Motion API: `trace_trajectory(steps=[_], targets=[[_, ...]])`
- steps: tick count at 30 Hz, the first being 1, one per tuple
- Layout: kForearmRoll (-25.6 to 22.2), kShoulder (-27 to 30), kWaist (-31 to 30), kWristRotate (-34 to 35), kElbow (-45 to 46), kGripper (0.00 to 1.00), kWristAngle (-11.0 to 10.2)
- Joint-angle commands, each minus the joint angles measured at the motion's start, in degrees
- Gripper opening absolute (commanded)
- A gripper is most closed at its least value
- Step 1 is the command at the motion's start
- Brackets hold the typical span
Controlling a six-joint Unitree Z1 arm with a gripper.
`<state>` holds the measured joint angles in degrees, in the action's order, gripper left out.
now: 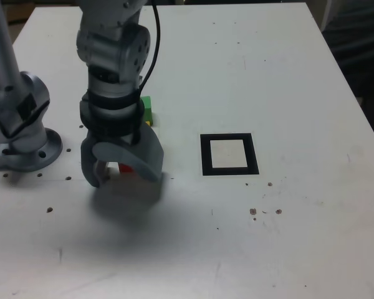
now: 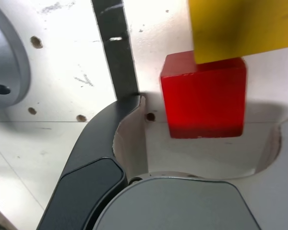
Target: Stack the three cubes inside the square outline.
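Silver-grey jointed arm (image 1: pixel 112 56) w/ black wrist band, pointing straight down near exterior view's left. Dark grey curved two-jaw end effector (image 1: pixel 121 165) at its tip, jaws apart, tips low by white counter (image 1: pixel 287 75). Round silver base (image 1: pixel 25 149) bolted at far left.

Red cube (image 2: pixel 204 96), yellow cube (image 2: pixel 240 28), green cube (image 1: pixel 147 107).

The white table (image 1: pixel 287 75) is unevenly lit, with a soft glare toward its near edge. A soft, diffuse shadow (image 1: pixel 128 202) is cast toward its near edge beneath the arm. The exterior view is slightly soft and grainy. In the wrist view, the yellow cube (image 2: pixel 240 28) is blurred by closeness.
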<state>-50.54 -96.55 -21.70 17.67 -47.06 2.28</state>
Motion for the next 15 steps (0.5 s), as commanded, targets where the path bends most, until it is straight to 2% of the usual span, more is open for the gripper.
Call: trace_trajectory(steps=[1,10,12,15], targets=[[0.40,-0.41,0.39,0.00,0.16,0.75,-0.33],[1.58,-0.97,0.92,0.08,0.39,0.38,-1.20],[1.81,-0.94,0.96,0.08,0.40,0.33,-1.43],[1.92,-0.89,0.96,0.08,0.34,0.31,-1.52]])
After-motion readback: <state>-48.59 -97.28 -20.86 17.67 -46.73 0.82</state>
